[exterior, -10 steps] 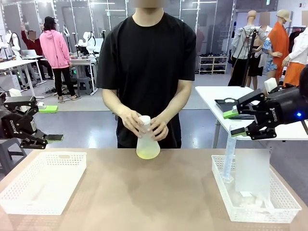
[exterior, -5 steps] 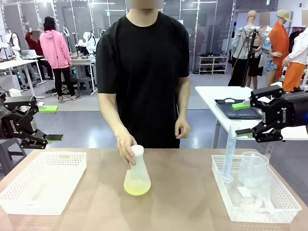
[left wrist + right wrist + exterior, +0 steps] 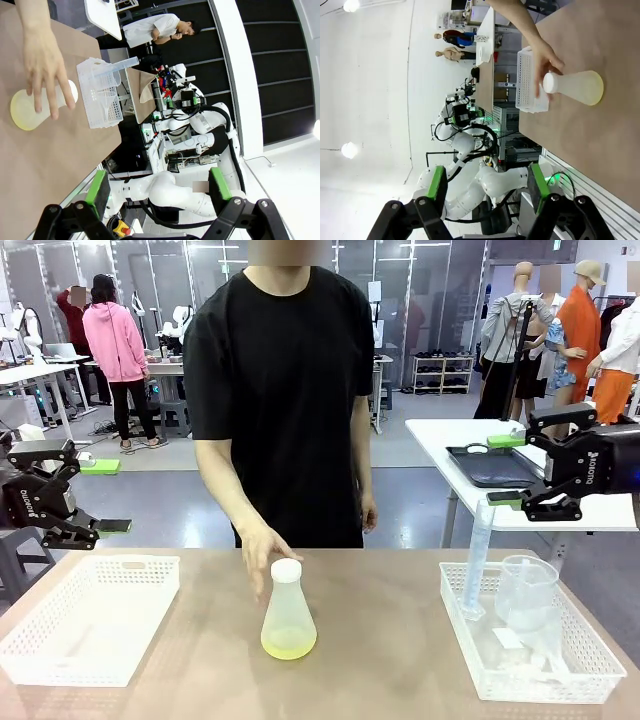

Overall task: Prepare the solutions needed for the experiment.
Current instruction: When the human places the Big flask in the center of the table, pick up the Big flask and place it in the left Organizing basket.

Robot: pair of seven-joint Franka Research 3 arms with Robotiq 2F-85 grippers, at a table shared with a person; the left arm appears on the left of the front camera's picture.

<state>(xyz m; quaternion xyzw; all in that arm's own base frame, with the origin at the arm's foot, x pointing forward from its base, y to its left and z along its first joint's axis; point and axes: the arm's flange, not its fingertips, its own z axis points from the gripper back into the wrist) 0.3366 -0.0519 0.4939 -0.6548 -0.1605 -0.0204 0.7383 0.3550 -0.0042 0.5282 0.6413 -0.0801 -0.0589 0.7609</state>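
Note:
The flask [image 3: 288,612] is clear and conical, with pale yellow liquid in its base and a white stopper. It stands upright on the brown table at centre; it also appears as the flask [image 3: 31,106] and the flask [image 3: 580,87]. The person's hand [image 3: 262,553] hovers at its neck, fingers spread just behind the stopper. My left gripper [image 3: 106,497] hangs open above the table's left edge, far from the flask, with nothing between its fingers. My right gripper [image 3: 505,470] hangs open high on the right, above the right basket. Its jaws are empty too.
An empty white basket [image 3: 60,640] lies at the left. At the right, a white basket [image 3: 580,675] holds a tall graduated cylinder [image 3: 478,555] and a clear beaker-like vessel [image 3: 526,590]. The person stands at the far edge.
The person has carried the flask from the far edge toward the table's middle and set it down, now with one hand at its neck. My right gripper has risen slightly. The left has not moved.

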